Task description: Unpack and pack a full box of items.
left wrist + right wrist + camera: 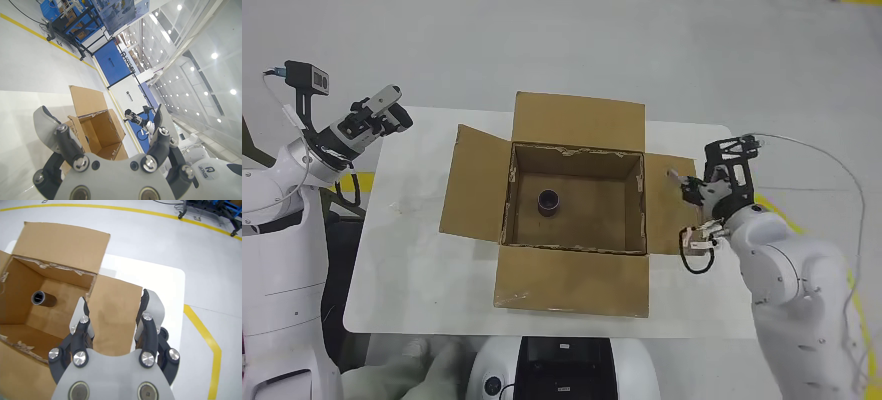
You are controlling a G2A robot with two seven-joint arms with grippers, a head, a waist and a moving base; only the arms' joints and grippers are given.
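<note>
An open cardboard box (572, 265) stands in the middle of the white table (412, 270), all its flaps folded outward. One dark upright can (549, 203) stands on the box floor near its left wall; the can (40, 298) has a silver rim. My left gripper (382, 108) hangs open and empty above the table's far left corner, well away from the box (105, 132). My right gripper (113, 306) is open and empty above the box's right flap (113, 313); the right gripper (682, 183) sits beside the right wall.
Bare table lies to the left of the box, and another dark can is on the narrow strip to its right (166, 291). Grey floor with yellow line marks (208, 340) surrounds the table. Blue racks (75, 24) stand far off in the room.
</note>
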